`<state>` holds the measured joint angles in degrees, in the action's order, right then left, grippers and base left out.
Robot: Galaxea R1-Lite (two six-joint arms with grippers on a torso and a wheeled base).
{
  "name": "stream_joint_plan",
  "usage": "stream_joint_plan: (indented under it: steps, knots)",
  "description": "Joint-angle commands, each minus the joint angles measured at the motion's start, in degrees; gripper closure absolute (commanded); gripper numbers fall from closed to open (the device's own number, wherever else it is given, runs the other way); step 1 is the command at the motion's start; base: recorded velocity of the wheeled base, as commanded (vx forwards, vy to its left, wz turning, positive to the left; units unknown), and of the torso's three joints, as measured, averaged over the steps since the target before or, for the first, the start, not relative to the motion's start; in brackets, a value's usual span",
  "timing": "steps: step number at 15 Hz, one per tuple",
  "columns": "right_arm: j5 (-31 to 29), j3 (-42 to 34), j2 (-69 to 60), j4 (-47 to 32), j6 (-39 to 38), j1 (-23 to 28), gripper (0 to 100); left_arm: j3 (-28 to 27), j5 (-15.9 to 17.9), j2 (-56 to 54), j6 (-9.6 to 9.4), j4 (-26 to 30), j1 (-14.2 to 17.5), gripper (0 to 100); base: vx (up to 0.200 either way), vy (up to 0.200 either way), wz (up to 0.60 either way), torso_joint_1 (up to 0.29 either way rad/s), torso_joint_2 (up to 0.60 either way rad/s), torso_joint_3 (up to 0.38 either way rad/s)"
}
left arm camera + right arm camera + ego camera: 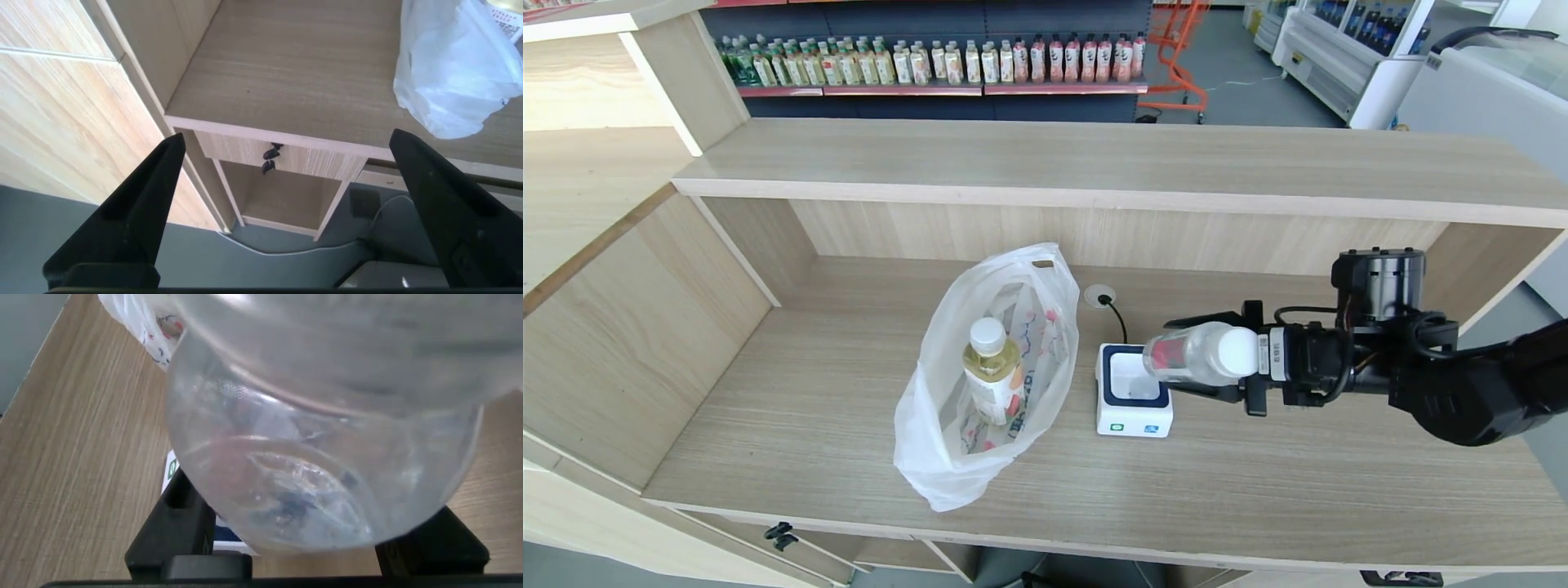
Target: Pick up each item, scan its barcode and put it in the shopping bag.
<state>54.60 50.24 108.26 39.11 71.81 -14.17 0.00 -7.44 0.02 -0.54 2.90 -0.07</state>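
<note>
Over the scanner (1134,400), the right gripper (1209,358) is clamping a clear bottle (1172,357) sideways, long axis running left-right, base pointing left toward the shopping bag (931,457) just beyond. Left wrist: the left gripper (286,204) is hanging spread wide and empty off the near-left corner of the counter (310,73). Right wrist: the bottle is hovering above the scanner's white edge, so a leftward carry looks next.
</note>
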Motion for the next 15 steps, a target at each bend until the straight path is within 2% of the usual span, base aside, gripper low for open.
stream_joint_plan:
  steps: [1,8,15]
  knots:
    - [0.9,1.0,4.6,0.0,2.6,-0.1,100,0.0,0.0,0.0,0.01,0.0,0.0,0,0.0,0.0,0.0,0.0,0.0,0.0]
    - [7.7,11.2,11.9,0.0,8.3,-0.3,100,0.0,0.0,0.0,0.01,0.0,0.0,0,0.0,0.0,0.0,0.0,0.0,0.0]
    - [10.1,12.3,12.9,0.3,8.7,-0.3,100,0.0,0.0,0.0,0.01,0.0,0.0,0,0.0,0.0,0.0,0.0,0.0,0.0]
